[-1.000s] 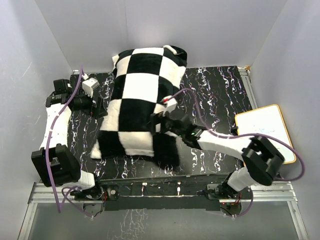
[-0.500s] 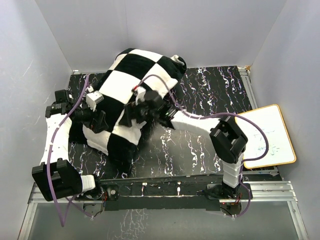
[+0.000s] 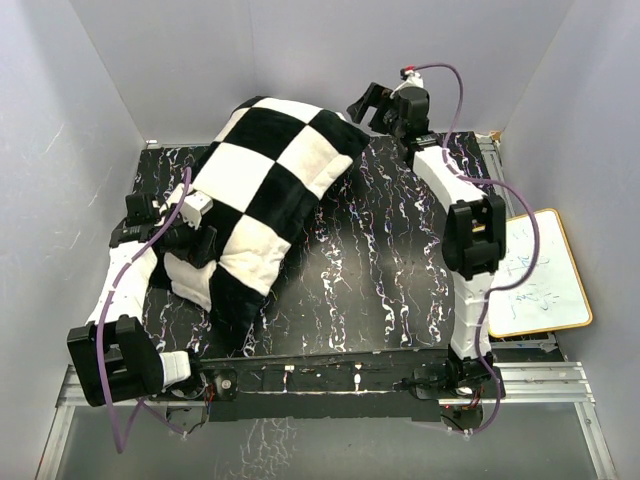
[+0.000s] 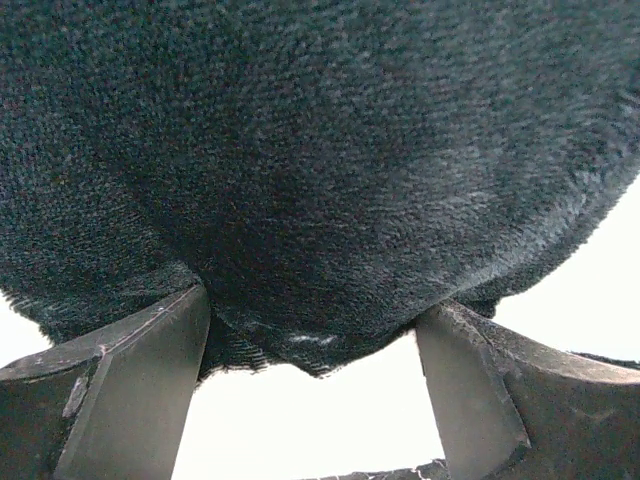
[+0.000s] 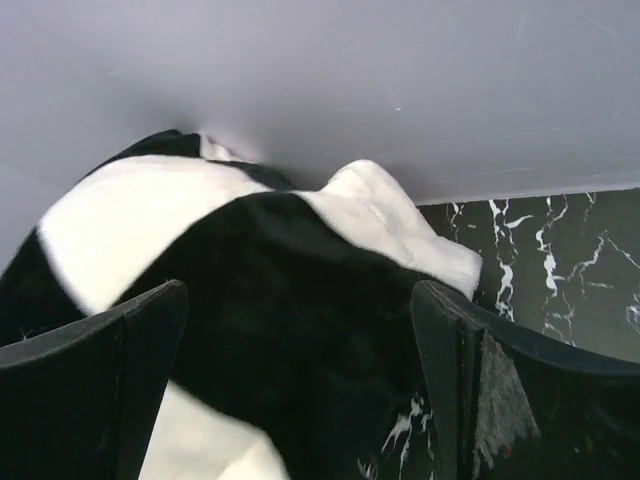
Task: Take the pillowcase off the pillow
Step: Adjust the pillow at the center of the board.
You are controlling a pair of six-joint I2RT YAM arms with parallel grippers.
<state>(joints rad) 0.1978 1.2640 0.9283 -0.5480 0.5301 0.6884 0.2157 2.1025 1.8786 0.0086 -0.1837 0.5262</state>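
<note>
Black marbled table (image 3: pixel 400 260) — checkered pillowcase (image 3: pixel 270 190) slumped on left rear part.

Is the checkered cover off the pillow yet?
Not yet: the black-and-white checkered plush pillowcase bulges full; no plain off-white cushion shows outside it.

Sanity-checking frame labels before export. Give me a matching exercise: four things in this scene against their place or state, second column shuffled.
Things:
1. pillowcase
2. left gripper
3. right gripper
4. whiteboard

Place or state:
A. open, at the cover's far corner
B. lying past the right edge of the table
C. black plush bulging between its fingers, on the near-left side
D. checkered, lying diagonally across the table's left half

Pairs: 1-D, 2-C, 3-A, 4-B
</note>
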